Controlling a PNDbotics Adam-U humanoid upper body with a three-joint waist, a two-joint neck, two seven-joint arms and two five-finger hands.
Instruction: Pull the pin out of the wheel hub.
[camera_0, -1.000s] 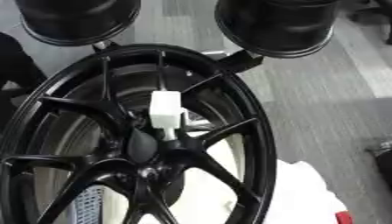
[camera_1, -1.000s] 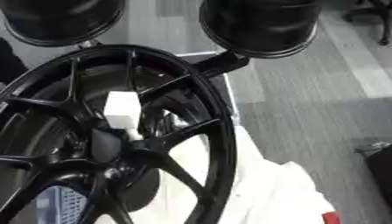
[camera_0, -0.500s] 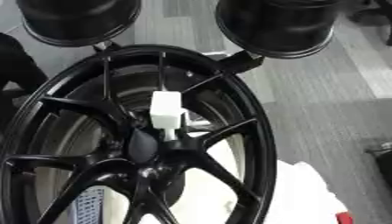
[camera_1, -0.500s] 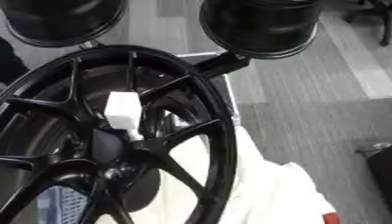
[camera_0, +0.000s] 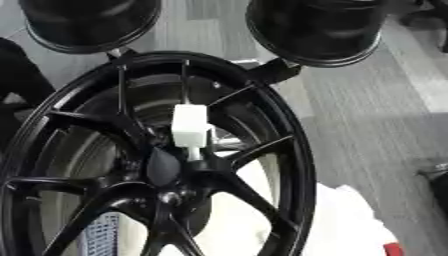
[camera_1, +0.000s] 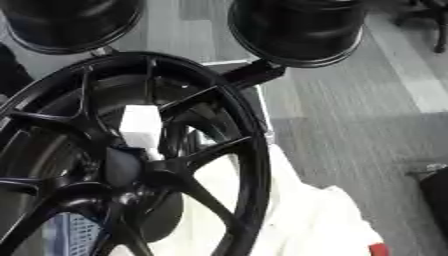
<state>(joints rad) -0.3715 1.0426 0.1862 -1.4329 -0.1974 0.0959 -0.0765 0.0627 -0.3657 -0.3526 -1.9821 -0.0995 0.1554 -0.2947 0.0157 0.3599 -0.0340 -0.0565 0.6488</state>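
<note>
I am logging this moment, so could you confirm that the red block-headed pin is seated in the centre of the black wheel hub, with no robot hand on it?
Only the colour is wrong: the pin has a white block head, as the left eye view shows. It is seated in the centre of the black wheel hub, with no robot hand on it.

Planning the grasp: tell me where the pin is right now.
In the left eye view the white pin stands left of centre, its stem seated in the black wheel hub where the spokes meet. No hand shows.
</note>
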